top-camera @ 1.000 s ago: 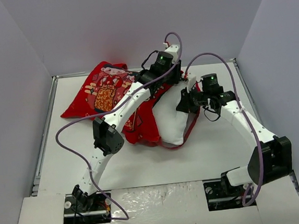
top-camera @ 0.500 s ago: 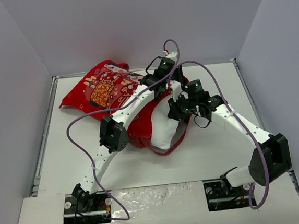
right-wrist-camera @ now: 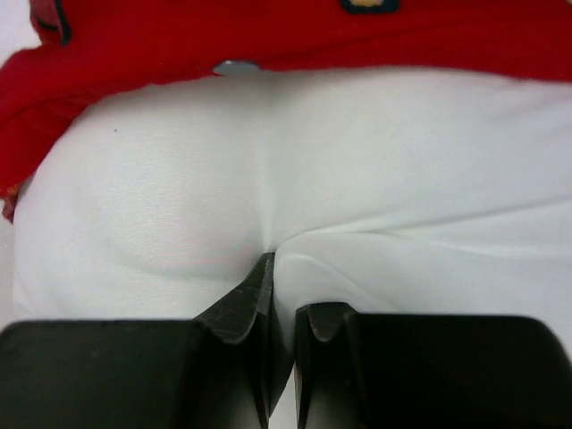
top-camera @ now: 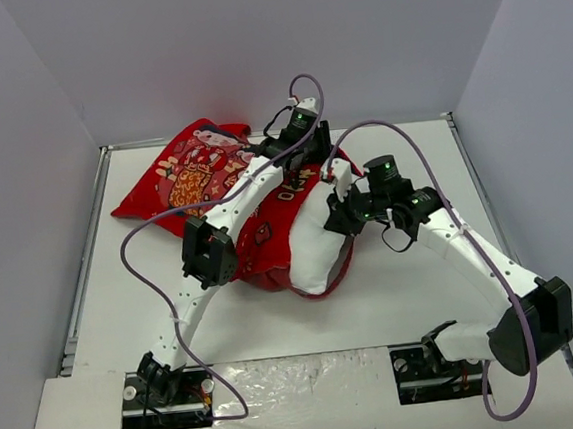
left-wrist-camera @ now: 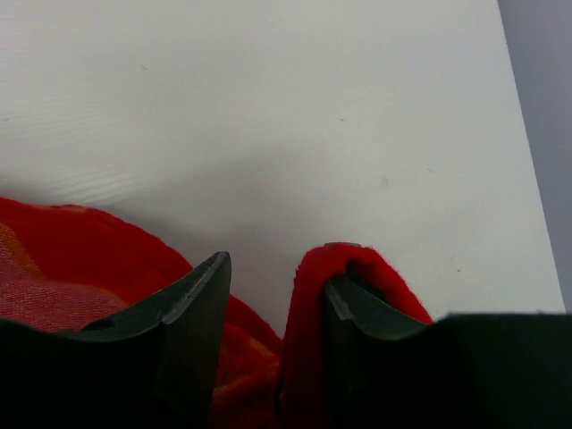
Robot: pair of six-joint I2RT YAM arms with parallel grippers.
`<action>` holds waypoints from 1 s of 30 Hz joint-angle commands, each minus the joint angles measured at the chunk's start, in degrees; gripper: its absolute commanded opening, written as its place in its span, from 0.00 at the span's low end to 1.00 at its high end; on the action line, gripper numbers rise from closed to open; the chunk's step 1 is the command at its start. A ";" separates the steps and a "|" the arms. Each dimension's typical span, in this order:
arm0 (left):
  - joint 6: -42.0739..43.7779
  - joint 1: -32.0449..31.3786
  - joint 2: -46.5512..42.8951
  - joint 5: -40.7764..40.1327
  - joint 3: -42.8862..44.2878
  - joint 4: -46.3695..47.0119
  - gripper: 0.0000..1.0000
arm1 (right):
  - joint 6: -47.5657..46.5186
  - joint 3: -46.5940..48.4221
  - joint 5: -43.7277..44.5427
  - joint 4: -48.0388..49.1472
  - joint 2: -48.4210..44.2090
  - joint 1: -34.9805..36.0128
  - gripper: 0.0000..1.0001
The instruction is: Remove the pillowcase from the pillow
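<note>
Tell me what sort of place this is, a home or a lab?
Probably a lab test cell: a bare white tabletop boxed in by plain grey walls, with only a white pillow partly out of a red pillowcase on it.

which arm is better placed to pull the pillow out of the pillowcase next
Right, probably: the right hand is shut on a fold of the white pillow. The left hand is open at the red pillowcase edge.
</note>
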 commanded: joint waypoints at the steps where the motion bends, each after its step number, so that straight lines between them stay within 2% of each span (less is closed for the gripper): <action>1: 3.15 1.33 -4.61 -4.85 1.10 -6.16 0.40 | -2.18 2.63 -5.00 -1.68 -4.70 -5.08 0.00; 5: 5.27 1.06 -10.05 -7.49 -8.64 -5.83 0.46 | -0.95 6.85 -6.94 -1.77 -5.22 -11.94 0.00; 6: 5.62 1.24 -13.03 -7.84 -14.06 -4.60 0.48 | -0.78 7.12 -7.81 -1.77 -5.57 -12.91 0.00; 10: 6.32 1.94 -19.37 -6.88 -22.72 0.59 0.56 | 0.71 4.49 -8.17 -1.77 -5.93 -17.31 0.00; 14: 8.51 2.29 -25.35 -2.58 -25.62 4.02 0.73 | 3.17 0.80 -4.84 -1.59 -5.84 -21.18 0.00; 15: 9.30 2.29 -28.32 -2.48 -26.24 4.55 0.82 | 3.44 0.18 -4.14 -1.50 -5.84 -21.27 0.00; 17: 10.19 2.82 -31.32 -2.40 -27.38 4.47 0.87 | 3.53 -0.96 -2.29 -0.80 -5.67 -21.80 0.00; 22: 10.72 9.21 -41.17 -1.52 -30.18 -2.89 0.93 | 3.70 -0.79 -1.13 1.04 -2.77 -26.10 0.00; 25: 11.07 12.65 -47.93 -2.39 -35.01 -7.73 0.95 | 4.58 0.35 -2.89 2.18 0.57 -33.03 0.00; 27: 9.67 15.29 -54.61 -4.05 -43.53 -8.89 0.95 | 4.76 2.10 -4.39 2.54 3.90 -38.38 0.00; 30: 5.02 16.97 -63.48 -7.30 -56.27 -10.56 0.95 | 4.50 5.00 -4.66 3.15 8.30 -42.44 0.00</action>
